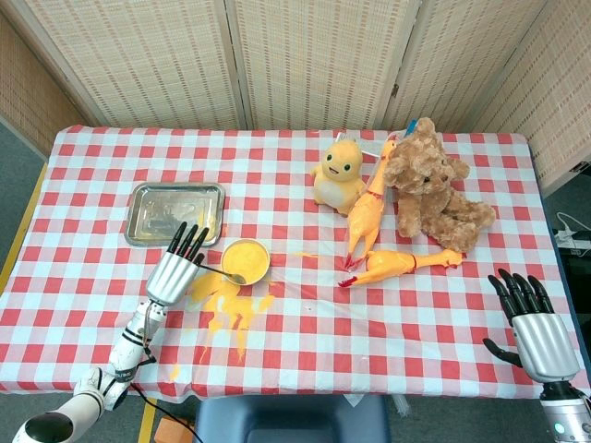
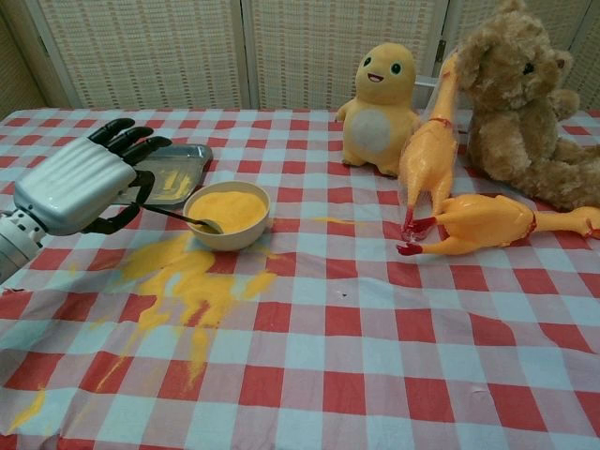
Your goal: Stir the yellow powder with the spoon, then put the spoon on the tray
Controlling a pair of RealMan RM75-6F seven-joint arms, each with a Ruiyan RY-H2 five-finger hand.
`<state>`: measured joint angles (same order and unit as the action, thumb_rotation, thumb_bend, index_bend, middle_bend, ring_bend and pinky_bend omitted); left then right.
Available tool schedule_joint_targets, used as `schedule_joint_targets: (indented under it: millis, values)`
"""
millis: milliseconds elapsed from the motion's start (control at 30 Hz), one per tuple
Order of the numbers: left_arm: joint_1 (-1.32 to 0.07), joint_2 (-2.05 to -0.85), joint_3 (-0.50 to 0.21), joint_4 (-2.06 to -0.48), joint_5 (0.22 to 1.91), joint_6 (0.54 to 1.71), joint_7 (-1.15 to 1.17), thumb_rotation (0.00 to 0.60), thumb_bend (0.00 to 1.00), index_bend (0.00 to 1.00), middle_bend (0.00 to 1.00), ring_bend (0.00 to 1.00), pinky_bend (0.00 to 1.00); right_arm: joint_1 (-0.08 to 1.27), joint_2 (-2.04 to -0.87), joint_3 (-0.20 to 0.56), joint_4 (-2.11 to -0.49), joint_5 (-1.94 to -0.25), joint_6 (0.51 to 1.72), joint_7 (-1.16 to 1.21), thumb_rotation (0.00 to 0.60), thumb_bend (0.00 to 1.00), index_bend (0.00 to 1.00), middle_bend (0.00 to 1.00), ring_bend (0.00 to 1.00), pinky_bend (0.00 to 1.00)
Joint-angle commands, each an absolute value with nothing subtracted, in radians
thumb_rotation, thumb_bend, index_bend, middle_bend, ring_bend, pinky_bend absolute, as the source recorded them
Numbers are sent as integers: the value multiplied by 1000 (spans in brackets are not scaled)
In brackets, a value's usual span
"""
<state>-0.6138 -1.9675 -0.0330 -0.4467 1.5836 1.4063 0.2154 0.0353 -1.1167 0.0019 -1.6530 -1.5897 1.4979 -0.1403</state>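
Note:
A white bowl [image 1: 246,261] [image 2: 228,215] of yellow powder stands left of the table's middle. My left hand [image 1: 175,269] [image 2: 79,181] holds the handle of a metal spoon [image 2: 184,217] [image 1: 226,272], whose tip rests in the near left side of the bowl. The steel tray [image 1: 175,212] [image 2: 174,172] lies just beyond the hand, with yellow dust on it. Spilled yellow powder [image 1: 226,307] [image 2: 190,284] covers the cloth in front of the bowl. My right hand [image 1: 534,329] hovers at the table's near right corner, fingers apart, holding nothing.
A yellow plush figure [image 1: 338,173] [image 2: 381,96], a brown teddy bear [image 1: 432,185] [image 2: 520,98] and two rubber chickens [image 1: 366,215] [image 1: 400,266] [image 2: 487,223] crowd the right half of the checked table. Woven screens stand behind.

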Motion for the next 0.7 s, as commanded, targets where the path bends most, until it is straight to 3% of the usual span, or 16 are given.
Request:
schedule_joint_targets:
  millis: [33, 367, 700]
  values:
    - [-613, -1964, -34, -452, 1586, 1421, 195, 600, 489, 660, 91, 0, 0, 36, -1114, 0, -1654, -1592, 1496, -136, 600, 74, 0, 0, 0, 0]
    - [-616, -1955, -51, -481, 1587, 1480, 184, 600, 735, 824, 266, 15, 0, 38, -1111, -4, -1656, -1599, 1494, -130, 600, 73, 0, 0, 0, 0]
    - [-646, -1903, -92, -611, 1573, 1487, 288, 600, 806, 828, 310, 45, 0, 35, -1101, -8, -1659, -1609, 1503, -114, 600, 74, 0, 0, 0, 0]
